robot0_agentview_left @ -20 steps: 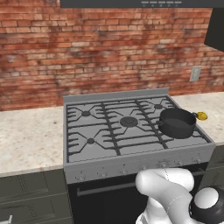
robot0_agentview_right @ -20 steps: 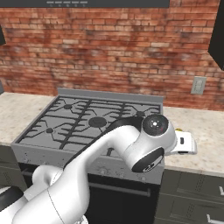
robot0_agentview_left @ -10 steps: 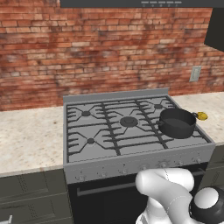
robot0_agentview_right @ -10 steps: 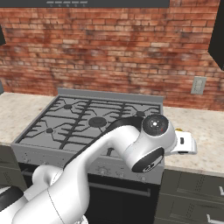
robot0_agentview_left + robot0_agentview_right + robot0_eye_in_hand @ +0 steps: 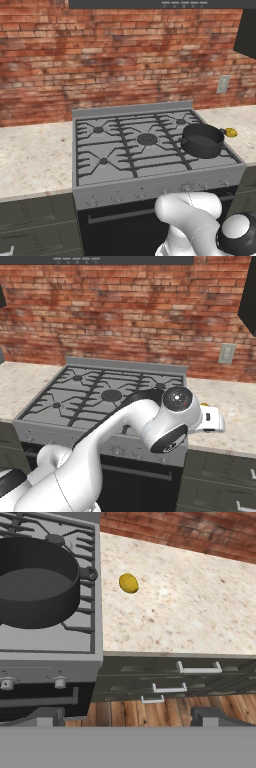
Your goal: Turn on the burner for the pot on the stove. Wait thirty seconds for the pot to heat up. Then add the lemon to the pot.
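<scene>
The dark pot [image 5: 202, 140] sits on the front right burner of the stove [image 5: 125, 172]; in the hand view the pot [image 5: 35, 582] is at the upper left and holds nothing. The yellow lemon [image 5: 129, 583] lies on the speckled counter just right of the stove, a short way from the pot's side handle; it also shows as the lemon [image 5: 230, 132] beside the pot. My gripper [image 5: 129, 717] hangs high over the stove's front right corner. It is open, with nothing between its fingertips [image 5: 50, 716]. Two small knobs [image 5: 60, 682] show on the stove's front panel.
The counter [image 5: 190, 612] stretches right of the stove, with drawers [image 5: 199, 669] under its front edge and wooden floor below. A brick wall [image 5: 125, 60] with an outlet [image 5: 223, 84] backs the stove. My white arm [image 5: 125, 436] covers the stove's front right in the right base view.
</scene>
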You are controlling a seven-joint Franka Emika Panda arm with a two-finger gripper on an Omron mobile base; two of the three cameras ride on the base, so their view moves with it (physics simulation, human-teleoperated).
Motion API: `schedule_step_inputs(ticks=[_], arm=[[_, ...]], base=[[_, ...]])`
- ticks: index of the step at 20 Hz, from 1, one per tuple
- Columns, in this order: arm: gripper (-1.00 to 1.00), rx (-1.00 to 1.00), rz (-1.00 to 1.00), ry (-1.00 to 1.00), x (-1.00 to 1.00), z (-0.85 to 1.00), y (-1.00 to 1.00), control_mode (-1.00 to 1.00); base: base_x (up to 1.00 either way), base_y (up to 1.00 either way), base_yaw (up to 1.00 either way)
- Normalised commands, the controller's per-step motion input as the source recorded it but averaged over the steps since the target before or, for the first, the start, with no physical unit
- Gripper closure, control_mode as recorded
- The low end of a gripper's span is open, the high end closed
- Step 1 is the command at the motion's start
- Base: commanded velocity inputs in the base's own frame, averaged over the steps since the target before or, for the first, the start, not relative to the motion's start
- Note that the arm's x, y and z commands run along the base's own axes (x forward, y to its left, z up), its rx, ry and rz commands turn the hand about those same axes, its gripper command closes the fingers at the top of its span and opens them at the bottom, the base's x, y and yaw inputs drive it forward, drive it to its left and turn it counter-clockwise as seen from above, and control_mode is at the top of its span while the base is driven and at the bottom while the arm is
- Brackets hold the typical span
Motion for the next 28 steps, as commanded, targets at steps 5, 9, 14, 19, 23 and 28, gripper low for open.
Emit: schedule_step_inputs(ticks=[5,9,14,19,23,28], arm=[[-1.0,0.0,0.0,0.0,0.0,0.0,0.0,-1.0],[-1.0,0.0,0.0,0.0,0.0,0.0,0.0,-1.0],[-1.0,0.0,0.0,0.0,0.0,0.0,0.0,-1.0],[-1.0,0.0,0.0,0.0,0.0,0.0,0.0,-1.0],[-1.0,0.0,0.0,0.0,0.0,0.0,0.0,-1.0],[-1.0,0.0,0.0,0.0,0.0,0.0,0.0,-1.0]], base=[[0.0,0.0,0.0],[0.0,0.0,0.0],[0.0,0.0,0.0],[0.0,0.0,0.0],[0.0,0.0,0.0],[0.0,0.0,0.0]])
